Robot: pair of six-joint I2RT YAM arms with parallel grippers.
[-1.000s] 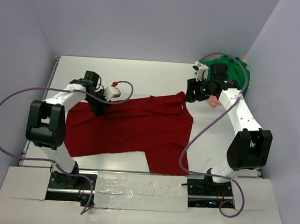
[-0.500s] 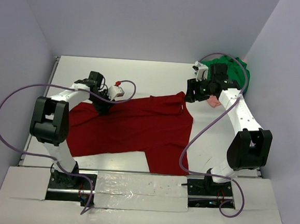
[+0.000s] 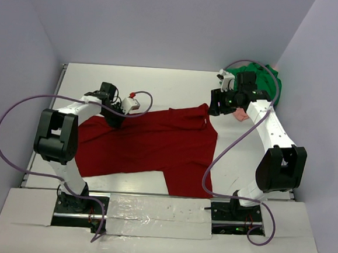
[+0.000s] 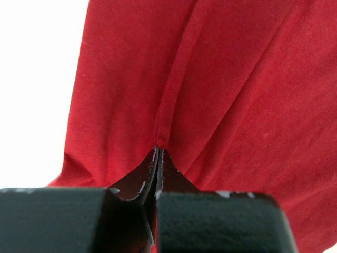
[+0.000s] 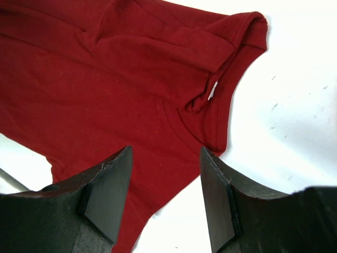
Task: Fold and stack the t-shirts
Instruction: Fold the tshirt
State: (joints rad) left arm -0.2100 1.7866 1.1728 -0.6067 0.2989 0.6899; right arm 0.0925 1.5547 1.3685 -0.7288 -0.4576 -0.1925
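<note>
Pink t-shirt [image 3: 239, 115] mostly hidden under right arm [image 3: 267, 127]; green t-shirt [image 3: 265, 74] partly.

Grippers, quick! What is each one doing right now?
Left gripper: closed, pinching a fold of the red shirt.
Right gripper: open, holding nothing, above the shirt's collar.

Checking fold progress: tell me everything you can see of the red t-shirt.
The red t-shirt is plain dark red, soft knit cloth, short-sleeved, lying spread but wrinkled on the white table, collar at the far right. The left gripper has its jaws shut on a hemmed fold near its back edge; the right gripper hovers open over the collar, apart.
</note>
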